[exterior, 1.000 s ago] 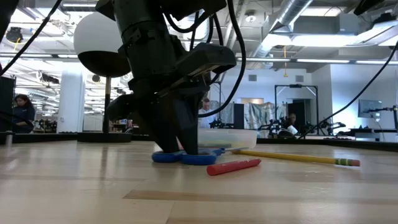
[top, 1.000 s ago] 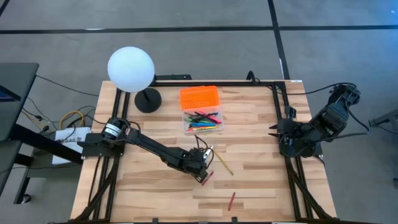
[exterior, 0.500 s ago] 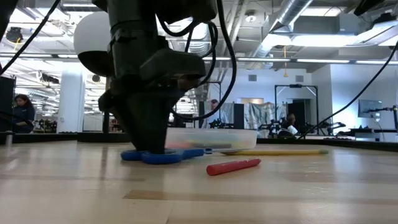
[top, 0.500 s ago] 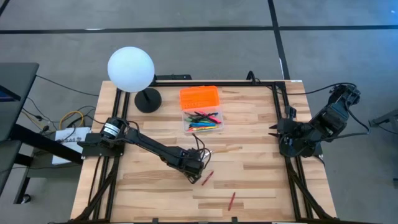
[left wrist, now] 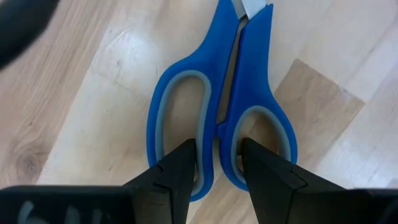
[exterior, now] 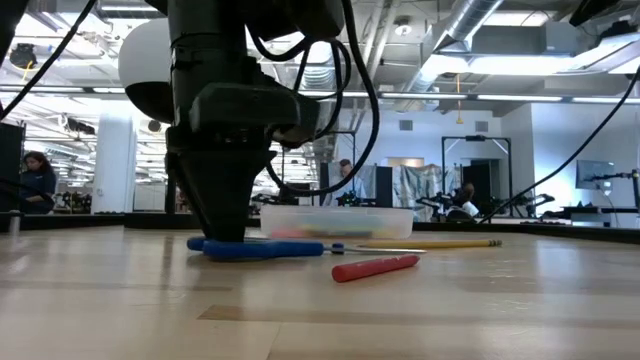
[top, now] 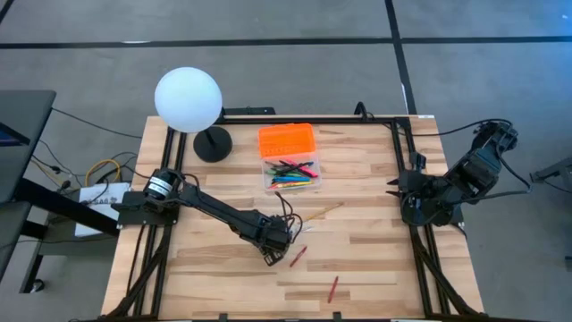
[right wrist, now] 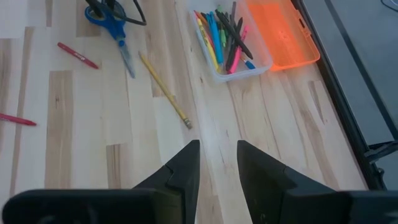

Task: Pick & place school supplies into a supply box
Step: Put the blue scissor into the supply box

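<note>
The blue-handled scissors (left wrist: 249, 56) lie flat on the wooden table, left of its middle. My left gripper (left wrist: 217, 168) stands straight down over their handles, shut on them (exterior: 225, 225). The supply box (top: 290, 174), clear and holding several pens, stands at the far middle, its orange lid (top: 286, 140) lying beyond it. A yellow pencil (top: 322, 212) and two red pens (top: 298, 255) (top: 333, 288) lie loose on the table. My right gripper (right wrist: 217, 162) hangs raised at the table's right edge, open and with nothing between its fingers. My left gripper comes from above, pointing down, with one fingertip (left wrist: 186, 165) in each finger loop. The two loops' inner rims (left wrist: 219, 134), where they meet, are pinched between the fingers. The scissors (exterior: 270, 248) lie flat on the table, blades stretching away from the gripper.
A white globe lamp (top: 188, 98) on a black foot stands at the far left corner. Black frame rails run along the table's left and right edges. Bare wood lies between the scissors and the near edge, apart from the red pens.
My left gripper has rolled about its downward line and shifted a little toward the table's left. The scissors have turned about flat on the table with it. Their blades have swept the yellow pencil round, so it now lies nearer the supply box.
</note>
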`<state>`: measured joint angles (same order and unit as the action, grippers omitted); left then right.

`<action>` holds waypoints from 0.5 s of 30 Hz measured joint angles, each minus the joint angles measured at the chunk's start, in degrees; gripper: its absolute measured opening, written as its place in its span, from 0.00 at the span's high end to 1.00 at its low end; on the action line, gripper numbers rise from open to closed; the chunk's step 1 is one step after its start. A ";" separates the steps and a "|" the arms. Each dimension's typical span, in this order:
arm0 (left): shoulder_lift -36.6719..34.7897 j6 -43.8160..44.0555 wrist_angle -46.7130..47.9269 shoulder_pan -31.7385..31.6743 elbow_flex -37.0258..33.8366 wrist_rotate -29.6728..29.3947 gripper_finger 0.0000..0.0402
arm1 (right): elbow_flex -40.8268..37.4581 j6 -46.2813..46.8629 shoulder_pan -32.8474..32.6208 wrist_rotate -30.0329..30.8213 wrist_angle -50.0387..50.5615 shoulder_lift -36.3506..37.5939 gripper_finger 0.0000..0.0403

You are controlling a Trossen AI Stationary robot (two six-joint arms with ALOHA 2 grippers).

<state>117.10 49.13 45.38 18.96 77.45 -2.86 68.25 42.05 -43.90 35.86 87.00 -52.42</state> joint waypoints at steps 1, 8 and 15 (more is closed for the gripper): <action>0.00 -0.87 0.01 -0.01 0.00 0.02 0.68 | 0.00 0.01 0.00 0.00 -0.01 0.00 0.76; 0.00 -6.72 0.12 -0.02 0.00 0.25 0.68 | 0.00 0.01 0.00 0.02 -0.02 0.00 0.76; 0.00 -11.58 0.08 0.04 -0.02 -0.18 0.68 | 0.00 0.03 0.00 0.02 -0.05 0.00 0.76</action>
<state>117.10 37.55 45.45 19.00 77.43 -3.04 68.25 42.09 -43.90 35.88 86.94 -52.42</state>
